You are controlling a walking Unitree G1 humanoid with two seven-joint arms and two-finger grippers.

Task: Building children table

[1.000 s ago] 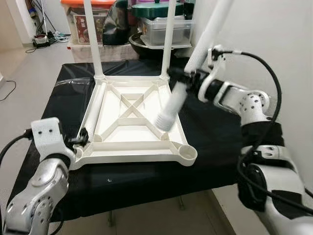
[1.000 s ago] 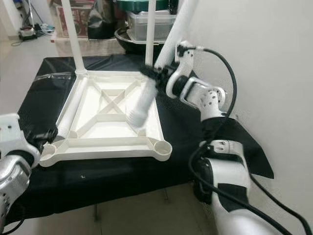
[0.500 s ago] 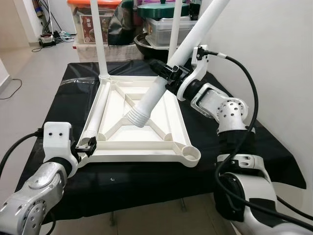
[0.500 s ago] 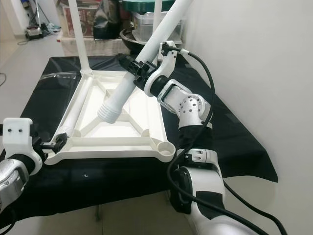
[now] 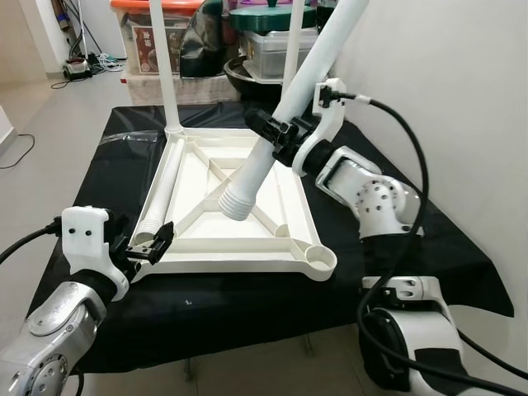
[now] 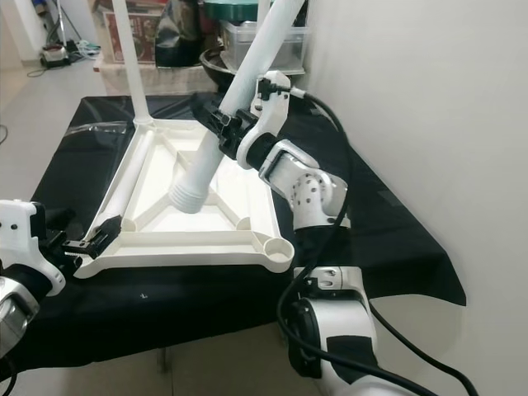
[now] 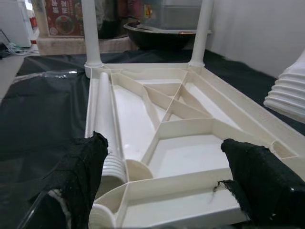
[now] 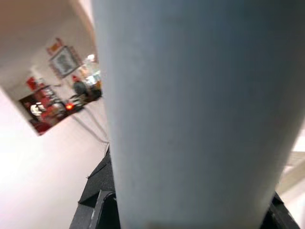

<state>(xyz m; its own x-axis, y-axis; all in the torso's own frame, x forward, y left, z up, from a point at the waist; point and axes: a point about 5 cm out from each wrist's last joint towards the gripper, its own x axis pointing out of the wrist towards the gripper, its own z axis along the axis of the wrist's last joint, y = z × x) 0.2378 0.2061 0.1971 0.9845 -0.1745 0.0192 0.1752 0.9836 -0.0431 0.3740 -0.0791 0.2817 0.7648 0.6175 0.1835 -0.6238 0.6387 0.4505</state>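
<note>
A white plastic tabletop (image 5: 247,262) lies upside down on a black cloth. Two white legs (image 5: 163,66) stand upright in its far corners. A third leg (image 7: 106,109) lies inside along the left rim. My right gripper (image 5: 272,132) is shut on a fourth leg (image 5: 256,169), held tilted, with its ribbed end (image 5: 235,202) hanging over the crossed ribs in the middle. The right wrist view shows this leg (image 8: 190,109) close up. My left gripper (image 5: 148,247) is open at the near left corner, with its fingers (image 7: 88,162) spread to either side of that corner.
The near right corner socket (image 5: 318,257) stands empty. Storage boxes (image 5: 144,33) and a dark pot (image 5: 256,78) crowd the space behind the table. A white wall (image 5: 462,99) runs close along the right. Bare floor (image 5: 41,115) lies to the left.
The right arm has swung the held leg to the left, so its ribbed end is over the middle ribs rather than the right rim. The left gripper's fingers have spread at the near left corner.
</note>
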